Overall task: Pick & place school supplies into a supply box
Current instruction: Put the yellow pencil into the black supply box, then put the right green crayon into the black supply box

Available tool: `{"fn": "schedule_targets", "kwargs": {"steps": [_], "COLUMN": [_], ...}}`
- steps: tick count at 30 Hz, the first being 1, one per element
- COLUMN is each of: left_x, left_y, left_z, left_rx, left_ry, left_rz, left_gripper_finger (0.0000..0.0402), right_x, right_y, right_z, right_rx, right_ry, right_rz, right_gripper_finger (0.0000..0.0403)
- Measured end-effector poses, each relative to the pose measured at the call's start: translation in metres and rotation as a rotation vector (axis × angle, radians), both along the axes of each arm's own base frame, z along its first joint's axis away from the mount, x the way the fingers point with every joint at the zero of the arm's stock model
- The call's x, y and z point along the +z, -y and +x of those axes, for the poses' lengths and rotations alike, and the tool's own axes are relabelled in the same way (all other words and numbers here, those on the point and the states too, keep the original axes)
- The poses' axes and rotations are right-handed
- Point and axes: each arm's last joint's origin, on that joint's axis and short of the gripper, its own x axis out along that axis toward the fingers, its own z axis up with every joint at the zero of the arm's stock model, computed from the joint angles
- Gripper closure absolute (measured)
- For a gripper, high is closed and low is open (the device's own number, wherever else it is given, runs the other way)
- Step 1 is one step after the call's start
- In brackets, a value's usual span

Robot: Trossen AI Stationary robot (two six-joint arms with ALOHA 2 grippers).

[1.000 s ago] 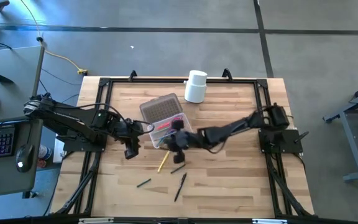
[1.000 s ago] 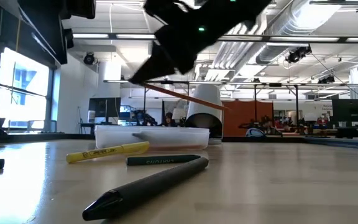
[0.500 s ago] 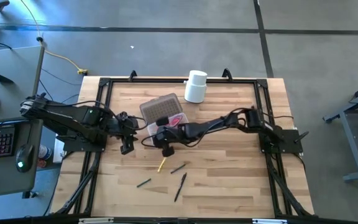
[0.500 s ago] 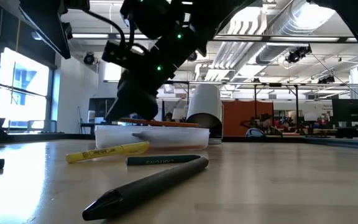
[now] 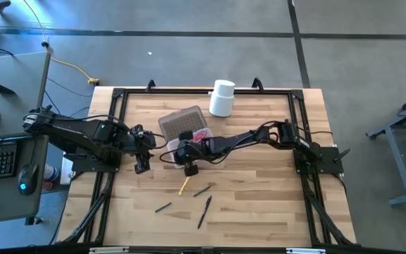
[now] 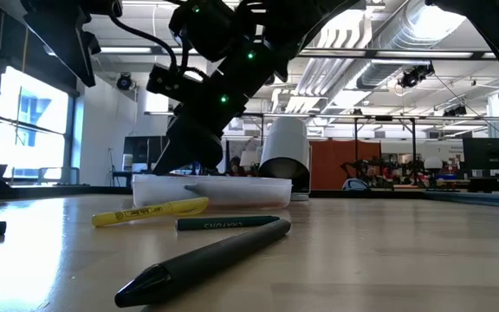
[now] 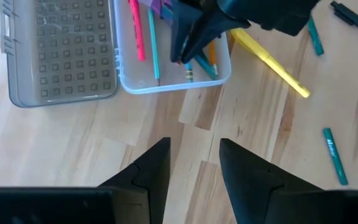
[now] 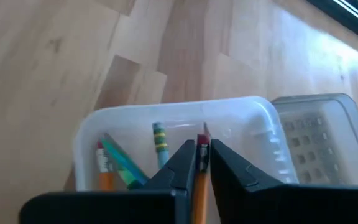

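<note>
Pale wood-plank desk (image 5: 259, 204), black frame along its edges, carrying all items below.

Right arm: dark, stretched from the desk's right side toward the centre; right hand (image 8: 202, 163) lowered into the open tray of the supply box, fingers (image 8: 180, 165) narrowed to a thin gap and pinching an orange pencil (image 8: 199, 180) whose red-and-metal end shows between them.

Left arm: dark, reaching in from the desk's left side; left hand (image 7: 193, 163) above bare planks just beside the supply box, fingers (image 7: 152, 168) spread apart, holding nothing.

White cylindrical container (image 5: 222, 97): upright near the desk's far edge, apart from the box.

Supply box (image 7: 169, 84): clear plastic tray at the desk's centre, greyish textured lid (image 7: 58, 53) hinged flat open beside it. In the tray: pink pen (image 7: 136, 31), teal pen (image 7: 153, 50), pencils with green-banded ends.

Yellow highlighter (image 7: 269, 63): flat on the desk, one end close by the tray's wall, outside it.

Black pen (image 6: 206, 258): flat on the desk near its front edge, closest to the low camera.

Dark green marker (image 6: 217, 224): flat between the black pen and the highlighter.

Teal marker (image 7: 332, 155): alone on the planks, well apart from the box.
</note>
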Motion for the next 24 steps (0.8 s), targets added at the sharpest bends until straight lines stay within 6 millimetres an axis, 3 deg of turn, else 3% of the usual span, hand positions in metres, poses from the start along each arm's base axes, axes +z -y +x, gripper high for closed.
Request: {"fn": "schedule_targets", "kwargs": {"steps": [10,16,20,24], "left_x": [0.0,0.0,0.0,0.0], "left_y": [0.0,0.0,-0.001,-0.001], "left_z": [0.0,0.0,0.0,0.0], "left_rx": [0.001,0.002,0.011,0.016], "left_ry": [-0.001,0.0,0.009,0.008], "left_rz": [0.001,0.001,0.019,0.03], "left_gripper_finger": [0.0229,0.0229,0.0229,0.0229], "right_x": [0.005,0.034,0.045,0.04], "right_y": [-0.011,-0.044,-0.069,-0.093], "right_z": [-0.001,-0.001,-0.002,-0.011], "right_rx": [-0.024,0.041,0.042,0.057], "right_ry": [0.021,0.035,0.049,-0.033], "right_rz": [-0.009,-0.039,0.108,0.254], "right_gripper_finger": [0.0311,0.0301,0.0305,0.0309]}}
